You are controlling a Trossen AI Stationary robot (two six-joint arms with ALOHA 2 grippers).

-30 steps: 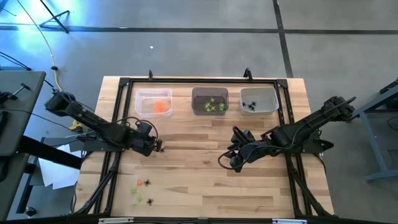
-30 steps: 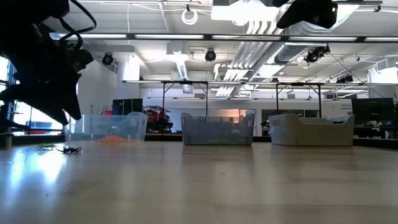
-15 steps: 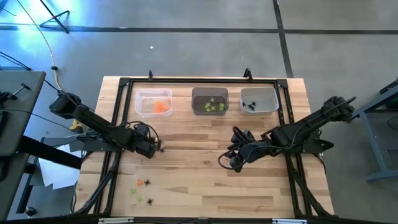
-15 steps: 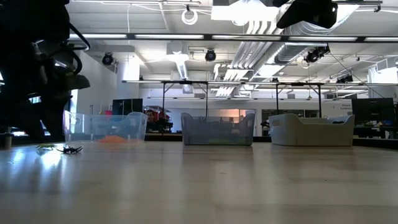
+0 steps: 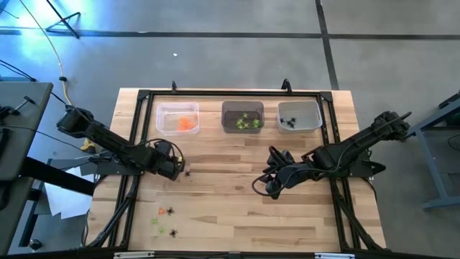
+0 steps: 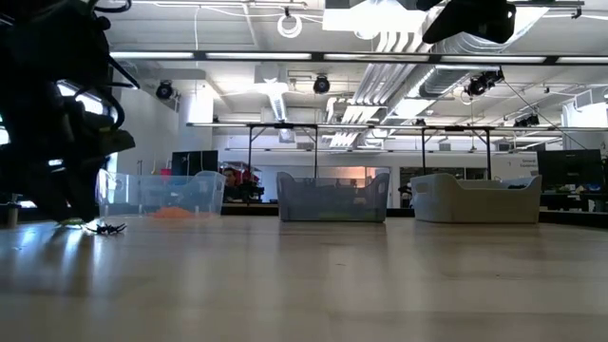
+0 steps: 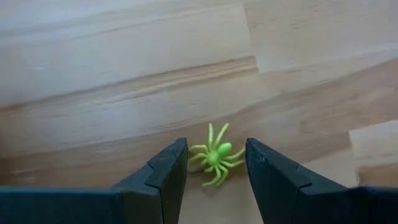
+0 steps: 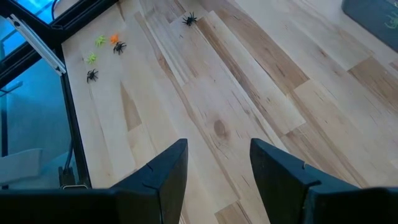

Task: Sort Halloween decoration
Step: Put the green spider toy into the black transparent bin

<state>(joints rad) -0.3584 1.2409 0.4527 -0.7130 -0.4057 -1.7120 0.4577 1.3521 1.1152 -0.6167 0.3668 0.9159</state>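
Between the spread jaws of the left gripper (image 7: 211, 163) a lime-green plastic spider (image 7: 215, 157) is framed, ungrasped, on the wooden surface (image 7: 124, 74). Right gripper (image 8: 217, 165) is held open and empty, well apart at the right.

Even, bright overhead light from the ceiling lamps (image 6: 290, 24) fills every view, throwing blue-white glare on the floor (image 5: 29, 29), leaving the near arm (image 6: 47, 104) a backlit silhouette and the near tabletop (image 6: 304, 294) softly blurred.

The surface (image 7: 124, 56) was smooth, pale wood with a soft sheen. The lime-green spider (image 7: 214, 155) looked glossy plastic. The left pincer (image 7: 214, 171) fingers were matt black.
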